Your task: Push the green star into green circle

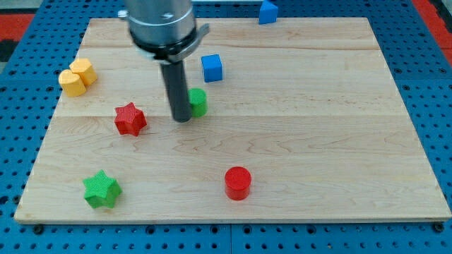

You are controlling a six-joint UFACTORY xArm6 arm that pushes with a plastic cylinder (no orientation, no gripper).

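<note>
The green star (102, 189) lies near the view's bottom left corner of the wooden board. The green circle (198, 102) stands left of the board's middle, partly hidden by my rod. My tip (181, 118) rests on the board right against the green circle's left side, far up and to the right of the green star.
A red star (130, 118) lies left of my tip. A red circle (238, 183) sits at the bottom middle. A blue cube (212, 68) is above the green circle. Yellow blocks (77, 76) sit at the left edge. A blue block (268, 12) lies on the board at its top edge.
</note>
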